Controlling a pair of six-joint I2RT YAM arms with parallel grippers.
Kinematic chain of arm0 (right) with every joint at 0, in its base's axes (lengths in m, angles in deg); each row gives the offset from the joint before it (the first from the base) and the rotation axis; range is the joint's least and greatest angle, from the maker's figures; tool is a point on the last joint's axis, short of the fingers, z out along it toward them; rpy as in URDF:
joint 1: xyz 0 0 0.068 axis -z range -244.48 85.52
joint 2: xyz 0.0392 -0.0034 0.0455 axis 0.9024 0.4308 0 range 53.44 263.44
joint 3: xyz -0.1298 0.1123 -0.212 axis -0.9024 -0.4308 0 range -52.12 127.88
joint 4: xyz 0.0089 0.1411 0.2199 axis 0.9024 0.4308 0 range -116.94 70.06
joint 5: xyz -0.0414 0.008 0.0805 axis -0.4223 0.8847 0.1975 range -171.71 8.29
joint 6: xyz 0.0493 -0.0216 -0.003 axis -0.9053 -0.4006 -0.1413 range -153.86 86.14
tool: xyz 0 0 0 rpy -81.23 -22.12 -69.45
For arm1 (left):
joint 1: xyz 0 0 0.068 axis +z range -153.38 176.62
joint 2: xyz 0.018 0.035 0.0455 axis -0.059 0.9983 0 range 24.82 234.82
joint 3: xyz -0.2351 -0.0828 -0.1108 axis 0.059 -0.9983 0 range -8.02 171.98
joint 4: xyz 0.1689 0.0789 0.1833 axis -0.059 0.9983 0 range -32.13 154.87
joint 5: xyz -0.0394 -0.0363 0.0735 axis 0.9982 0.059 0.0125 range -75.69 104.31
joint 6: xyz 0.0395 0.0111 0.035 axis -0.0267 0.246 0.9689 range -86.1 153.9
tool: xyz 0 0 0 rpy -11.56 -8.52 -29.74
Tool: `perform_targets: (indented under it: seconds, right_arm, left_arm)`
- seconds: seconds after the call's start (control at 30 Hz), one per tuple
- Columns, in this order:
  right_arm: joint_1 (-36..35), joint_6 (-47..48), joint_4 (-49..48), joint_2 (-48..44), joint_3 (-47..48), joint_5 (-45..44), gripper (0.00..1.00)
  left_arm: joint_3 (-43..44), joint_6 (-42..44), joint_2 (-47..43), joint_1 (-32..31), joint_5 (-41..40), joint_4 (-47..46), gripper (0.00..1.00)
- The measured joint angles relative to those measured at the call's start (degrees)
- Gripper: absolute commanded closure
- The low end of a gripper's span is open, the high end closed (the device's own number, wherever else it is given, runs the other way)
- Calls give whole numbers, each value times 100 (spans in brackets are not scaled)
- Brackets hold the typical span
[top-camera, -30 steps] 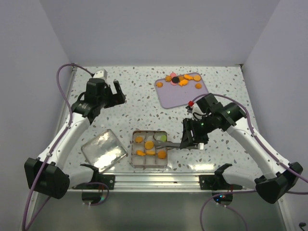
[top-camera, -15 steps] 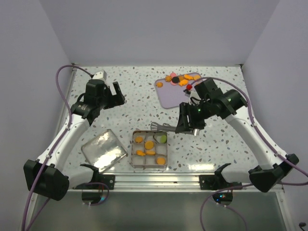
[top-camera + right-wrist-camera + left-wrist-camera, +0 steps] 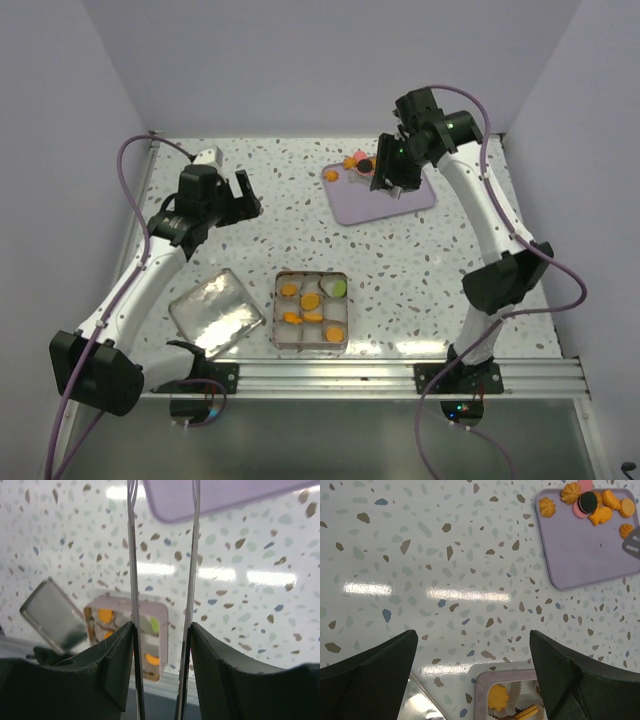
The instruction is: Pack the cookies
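cookies (image 3: 600, 516) on far tray (image 3: 590, 555), in near tin (image 3: 277, 312); lid (image 3: 215, 312) at left

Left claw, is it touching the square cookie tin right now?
Apart. The top view shows the left claw over the speckled table, with a wide stretch of tabletop between it and the square tin.

In your right wrist view, the tongs (image 3: 132, 540) run off the top edge, so you cannot see their tips, and the purple tray (image 3: 225, 495) is cut to a strip there. In your left wrist view, the bottom edge crops the square tin (image 3: 480, 690), and the right edge crops the purple tray. From above, the right gripper (image 3: 392, 183) covers part of the cookies (image 3: 360, 160).
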Motion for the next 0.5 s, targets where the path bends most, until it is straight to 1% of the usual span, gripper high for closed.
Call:
perform_targets:
  seconds: [0.13, 0.27, 0.37, 0.5]
  right_arm:
    - [330, 50, 85, 876, 907, -507, 50]
    - [750, 125, 122, 1580, 1646, -824, 50]
    - [1045, 177, 127, 1919, 1864, -951, 51]
    - [1281, 219, 153, 2214, 1860, -1064, 51]
  left_arm:
    - [0, -2, 109, 0, 87, -26, 0]
    - [0, 0, 243, 0, 127, -33, 0]
    - [0, 0, 273, 0, 140, -35, 0]
    - [0, 2, 306, 0, 142, -39, 0]
